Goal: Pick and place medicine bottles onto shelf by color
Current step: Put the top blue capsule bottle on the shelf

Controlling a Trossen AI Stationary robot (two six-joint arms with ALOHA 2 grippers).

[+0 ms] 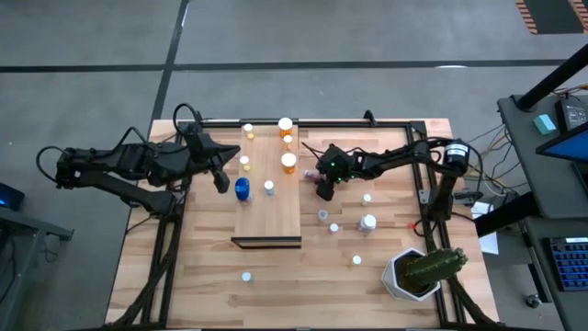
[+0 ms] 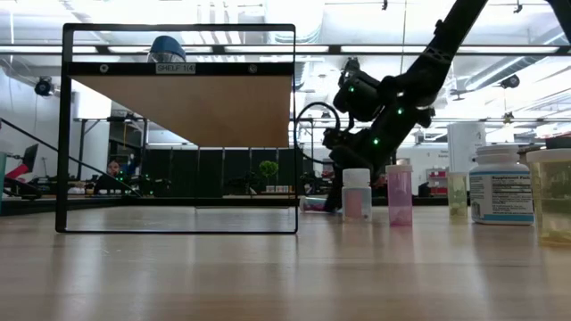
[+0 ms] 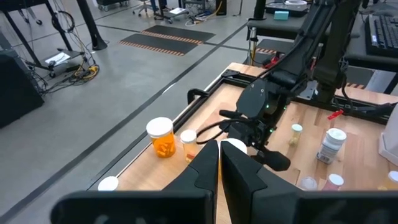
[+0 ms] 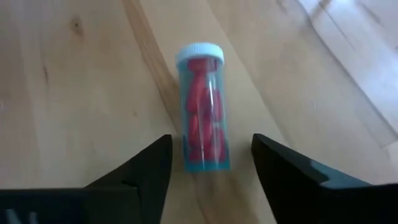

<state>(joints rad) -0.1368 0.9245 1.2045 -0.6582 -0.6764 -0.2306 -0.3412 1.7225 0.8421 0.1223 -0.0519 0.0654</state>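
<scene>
A medicine bottle [image 4: 204, 121] with red pills and a white cap lies on its side on the planked table, just right of the shelf [image 1: 266, 211]. My right gripper [image 4: 208, 171] is open and slants down over it, one finger on each side of the bottle's base end, touching nothing. It also shows in the high view as my right gripper [image 1: 323, 188]. My left gripper [image 1: 220, 181] is shut and empty, held above the shelf's left edge. On the shelf stand orange bottles [image 1: 288, 163], a blue bottle [image 1: 242, 189] and a whitish one [image 1: 269, 187].
Loose small bottles [image 1: 333, 227] and a larger white bottle [image 1: 367, 222] stand on the table right of the shelf. A white pot with a cactus [image 1: 423, 271] sits at the near right corner. One bottle [image 1: 246, 275] stands near the front edge. Black frame rails [image 1: 424, 198] border the table.
</scene>
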